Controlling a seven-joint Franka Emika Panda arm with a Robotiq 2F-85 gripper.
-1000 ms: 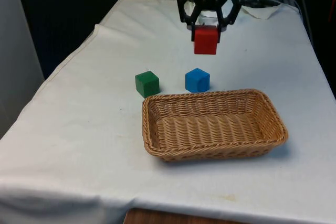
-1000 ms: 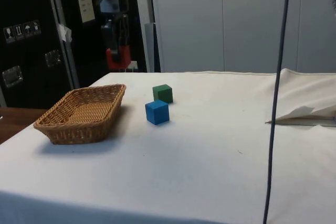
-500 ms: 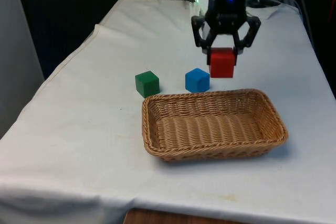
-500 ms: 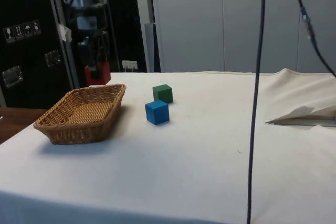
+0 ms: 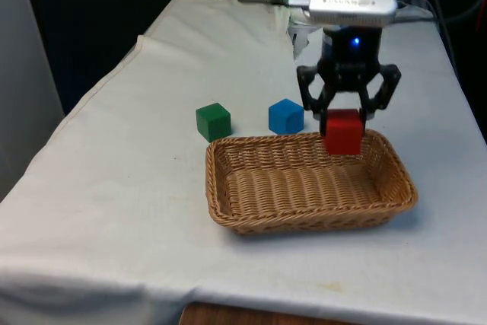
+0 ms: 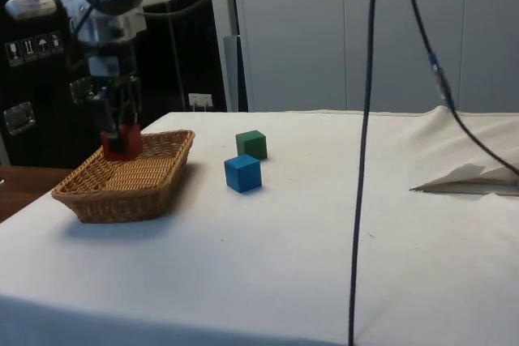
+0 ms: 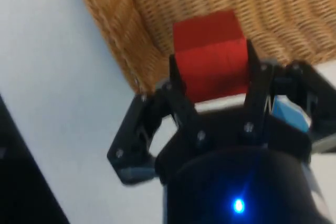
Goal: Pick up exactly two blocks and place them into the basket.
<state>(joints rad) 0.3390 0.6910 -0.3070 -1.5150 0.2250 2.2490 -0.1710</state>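
Above: gripper (image 5: 346,116) clamped on the red block (image 5: 342,132), held over the basket (image 5: 228,211).
Beneath the fingers lies the basket's far end; blue block (image 5: 286,116) and green block (image 5: 213,121) stand on the cloth beyond its rim.

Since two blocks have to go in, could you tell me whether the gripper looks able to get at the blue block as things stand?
Probably not yet: the gripper is shut on the red block above the basket. Otherwise the way looks free, since the blue block sits uncovered behind the basket, apart from the green block.
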